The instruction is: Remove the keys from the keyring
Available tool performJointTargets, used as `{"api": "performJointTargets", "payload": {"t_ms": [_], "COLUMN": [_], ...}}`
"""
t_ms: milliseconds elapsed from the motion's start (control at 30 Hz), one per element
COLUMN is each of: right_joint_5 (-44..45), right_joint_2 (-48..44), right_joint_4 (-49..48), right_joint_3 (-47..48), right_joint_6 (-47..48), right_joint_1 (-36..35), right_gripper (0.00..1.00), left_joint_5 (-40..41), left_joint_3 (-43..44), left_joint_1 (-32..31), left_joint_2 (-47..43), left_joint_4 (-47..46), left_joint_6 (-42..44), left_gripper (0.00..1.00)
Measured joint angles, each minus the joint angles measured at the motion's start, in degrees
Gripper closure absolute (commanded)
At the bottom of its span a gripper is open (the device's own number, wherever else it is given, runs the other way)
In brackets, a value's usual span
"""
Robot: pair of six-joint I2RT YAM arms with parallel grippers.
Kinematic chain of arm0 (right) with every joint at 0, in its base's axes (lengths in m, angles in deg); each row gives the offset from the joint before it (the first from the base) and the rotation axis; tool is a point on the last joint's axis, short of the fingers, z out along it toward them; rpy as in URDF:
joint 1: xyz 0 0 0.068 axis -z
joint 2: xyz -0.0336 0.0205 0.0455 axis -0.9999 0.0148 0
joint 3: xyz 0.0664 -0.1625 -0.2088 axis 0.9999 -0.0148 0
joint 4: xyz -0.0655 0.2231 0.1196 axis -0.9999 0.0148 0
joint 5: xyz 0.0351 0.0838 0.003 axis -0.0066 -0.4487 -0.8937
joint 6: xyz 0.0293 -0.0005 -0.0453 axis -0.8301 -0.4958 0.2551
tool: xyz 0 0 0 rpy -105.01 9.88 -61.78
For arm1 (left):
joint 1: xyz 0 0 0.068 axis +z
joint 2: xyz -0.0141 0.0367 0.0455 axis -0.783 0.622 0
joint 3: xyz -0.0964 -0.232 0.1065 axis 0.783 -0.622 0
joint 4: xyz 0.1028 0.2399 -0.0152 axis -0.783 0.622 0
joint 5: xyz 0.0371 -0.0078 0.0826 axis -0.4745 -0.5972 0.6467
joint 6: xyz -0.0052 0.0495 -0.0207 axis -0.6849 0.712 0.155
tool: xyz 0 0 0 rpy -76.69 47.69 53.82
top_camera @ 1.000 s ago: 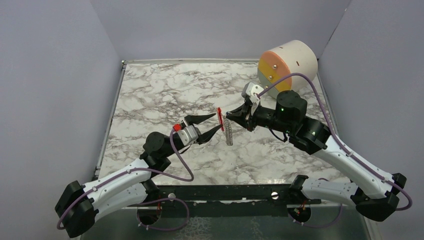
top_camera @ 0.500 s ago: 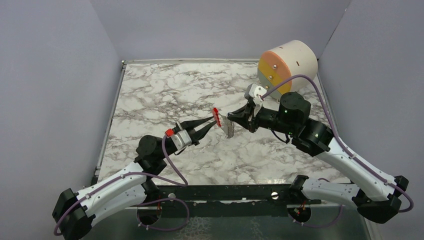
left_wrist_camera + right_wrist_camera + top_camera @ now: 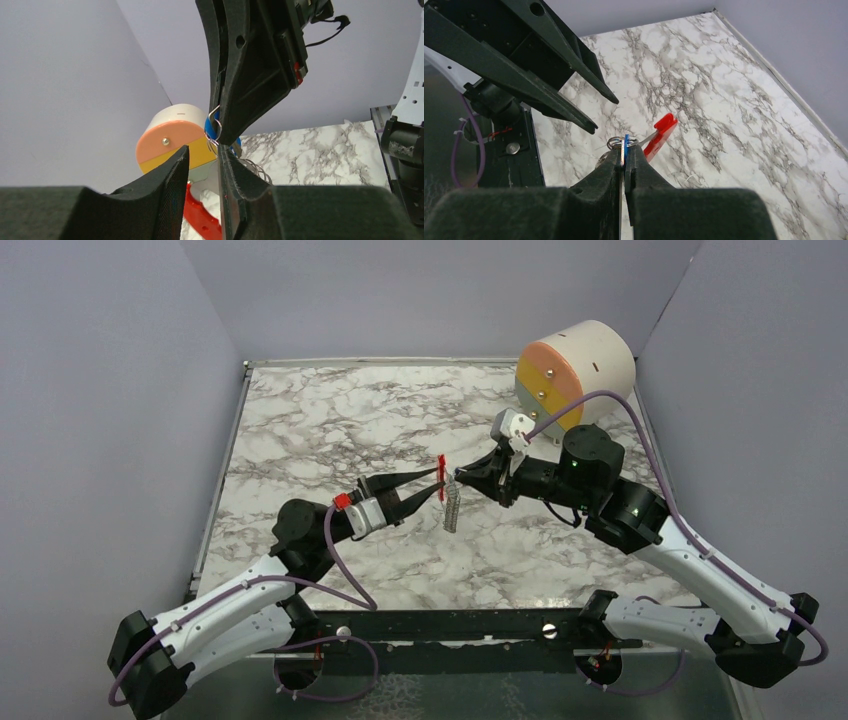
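Note:
The red keyring (image 3: pixel 441 476) hangs edge-on above the marble table (image 3: pixel 330 420), with the silvery keys (image 3: pixel 452 510) dangling below it. My right gripper (image 3: pixel 458 478) is shut on the blue-headed key (image 3: pixel 626 144) and holds the bunch up; small wire rings (image 3: pixel 615 143) show at its tips and the red keyring (image 3: pixel 661 132) juts out beyond. My left gripper (image 3: pixel 438 484) is open, with its fingertips short of the red keyring (image 3: pixel 200 220). In the left wrist view the blue-headed key (image 3: pixel 215 131) sits just above them.
A round drawer unit (image 3: pixel 575 370) with an orange and yellow face stands at the back right, and also shows in the left wrist view (image 3: pixel 172 142). Grey walls enclose the table. The two arms meet near the table's middle.
My left gripper has moved in from the left and narrowed near the red keyring. The keyring tilted half a second ago and now hangs upright again. The right gripper keeps its hold.

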Motion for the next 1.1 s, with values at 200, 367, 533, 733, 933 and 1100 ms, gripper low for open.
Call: {"api": "performJointTargets", "payload": {"t_ms": [200, 367, 533, 733, 933, 1100], "right_joint_5": [0.0, 0.0, 0.0, 0.0, 0.0, 0.0], "right_joint_2": [0.0, 0.0, 0.0, 0.0, 0.0, 0.0], "right_joint_4": [0.0, -0.5, -1.3, -1.5, -1.9, -2.2], "right_joint_3": [-0.5, -0.5, -0.8, -1.0, -1.1, -1.4], "right_joint_6": [0.0, 0.0, 0.0, 0.0, 0.0, 0.0], "right_joint_1": [0.0, 0.0, 0.0, 0.0, 0.0, 0.0], "right_gripper": [0.99, 0.99, 0.99, 0.99, 0.99, 0.99], "left_joint_5": [-2.4, -3.0, -3.0, -3.0, -3.0, -3.0], "left_joint_3": [0.1, 0.0, -0.9, -1.2, -1.3, -1.6], "left_joint_1": [0.0, 0.0, 0.0, 0.0, 0.0, 0.0], "left_joint_2": [-0.3, -0.8, -1.0, 0.0, 1.5, 3.2], "left_joint_4": [-0.1, -0.1, -0.3, -0.3, -1.5, -3.0], "left_joint_6": [-0.3, -0.9, -2.0, -3.4, -4.5, -5.2], "left_gripper": [0.83, 0.85, 0.81, 0.81, 0.81, 0.81]}}
